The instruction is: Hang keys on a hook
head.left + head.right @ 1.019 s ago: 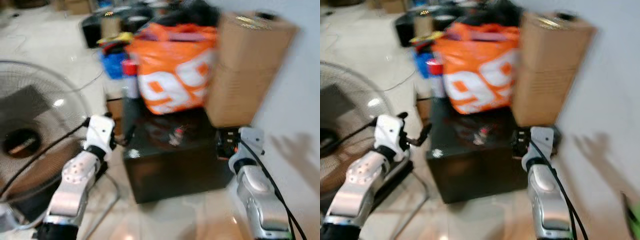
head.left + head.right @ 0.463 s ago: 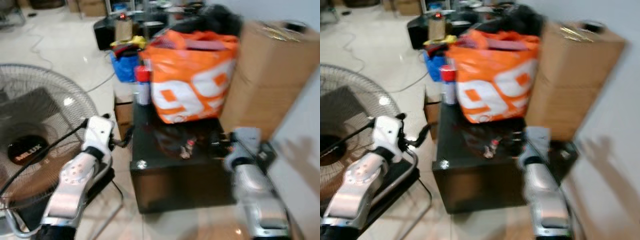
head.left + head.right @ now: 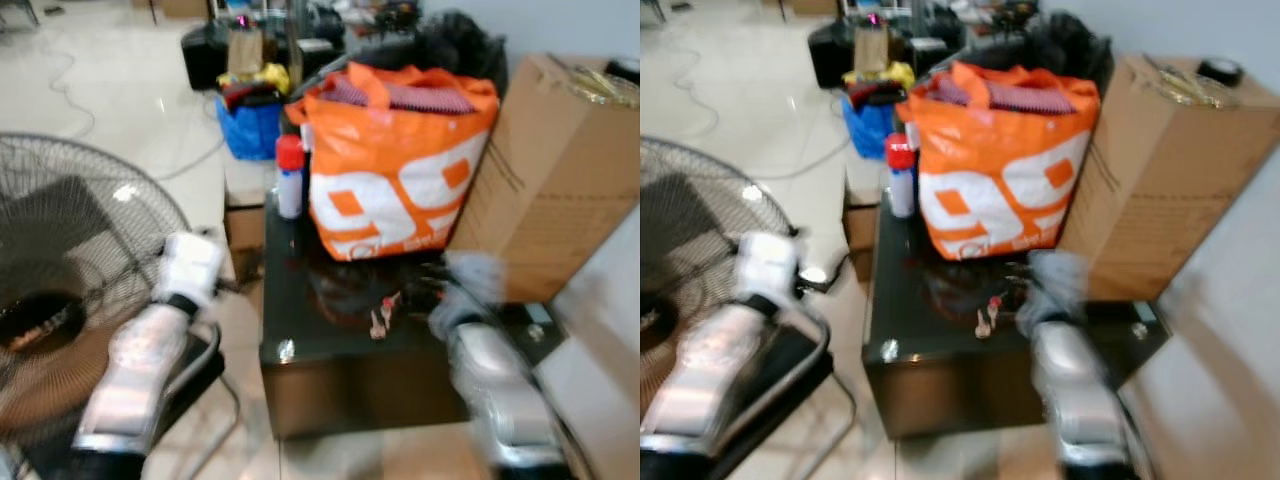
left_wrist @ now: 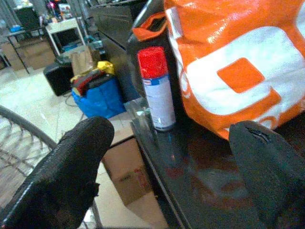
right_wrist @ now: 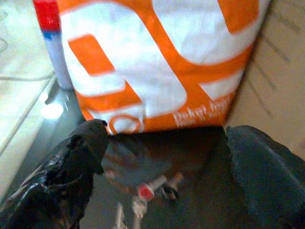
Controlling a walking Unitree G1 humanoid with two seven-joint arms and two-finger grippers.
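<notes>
The keys (image 3: 382, 312), a small bunch with red and pale tags, lie on the glossy black table (image 3: 315, 335) in front of an orange bag. They lie between and just past the open fingers of my right gripper (image 5: 167, 130), as keys (image 5: 148, 192) in the right wrist view. My right arm (image 3: 480, 350) is blurred and reaches over the table's right part. My left gripper (image 4: 174, 129) is open and empty beside the table's left edge, facing a spray can (image 4: 156, 90).
An orange and white bag (image 3: 395, 160) and a red-capped spray can (image 3: 290, 178) stand at the table's back. A tall cardboard box (image 3: 560, 180) stands on the right by the wall. A floor fan (image 3: 70, 290) is on the left. Bags and cables lie on the floor behind.
The camera has shifted and come closer. My right gripper has moved from beside the table's right edge to over the table top, near the keys. The left arm has moved too.
</notes>
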